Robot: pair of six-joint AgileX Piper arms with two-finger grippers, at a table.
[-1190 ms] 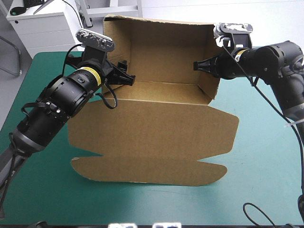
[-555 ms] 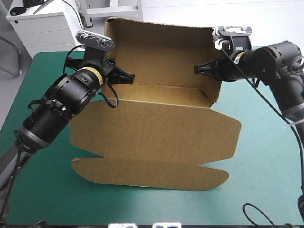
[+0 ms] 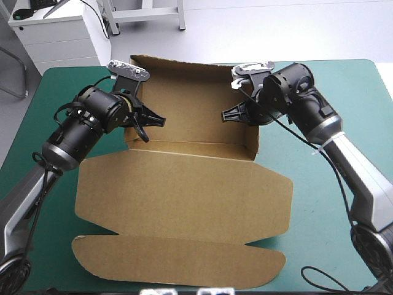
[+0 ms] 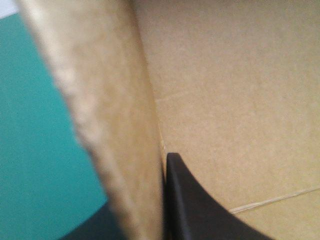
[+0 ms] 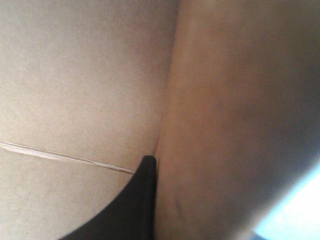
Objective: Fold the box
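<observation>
The brown box [image 3: 184, 203] is held up over the desk [image 3: 334, 209], its back and side walls raised and its lid flat toward the near edge, with the left tool [image 3: 158, 121] pinched almost closed on its left wall and the right tool [image 3: 226, 115] likewise on its right wall.

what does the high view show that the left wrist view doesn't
Only the high view: the whole box, its front panels flat toward the table's near edge, and the right pincer at the right wall. Only the left wrist view: a close look at the left wall, clamped between black fingers. Both: the left pincer, brown board and the teal-green cover.
</observation>
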